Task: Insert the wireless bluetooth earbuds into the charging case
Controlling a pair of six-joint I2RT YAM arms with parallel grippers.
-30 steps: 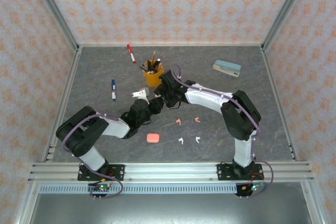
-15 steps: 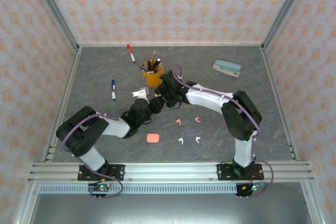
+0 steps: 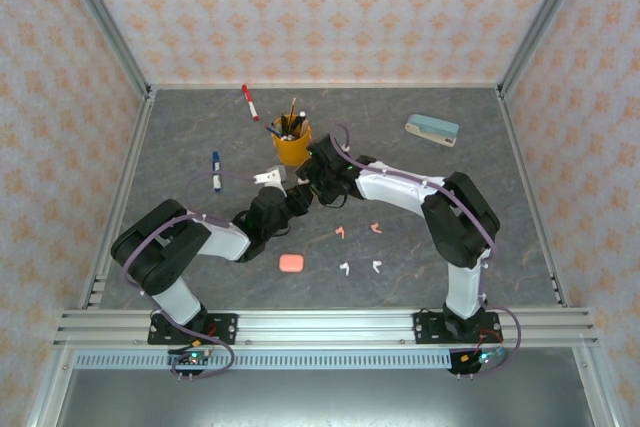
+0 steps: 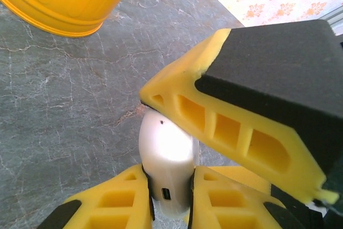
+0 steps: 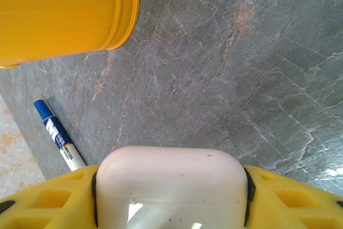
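A yellow cup [image 3: 291,145] of pens [image 3: 290,123] stands just beyond the jaws; a pink case [image 3: 291,263] lies on the desk [image 3: 485,174] on their near side. The left jaws, nearly closed, pinch the white charging case [image 4: 166,151] at its port end, and the right jaws, half spread, clamp its width. The earbuds [image 3: 341,232] lie loose, right of the jaws and nearer the bases.
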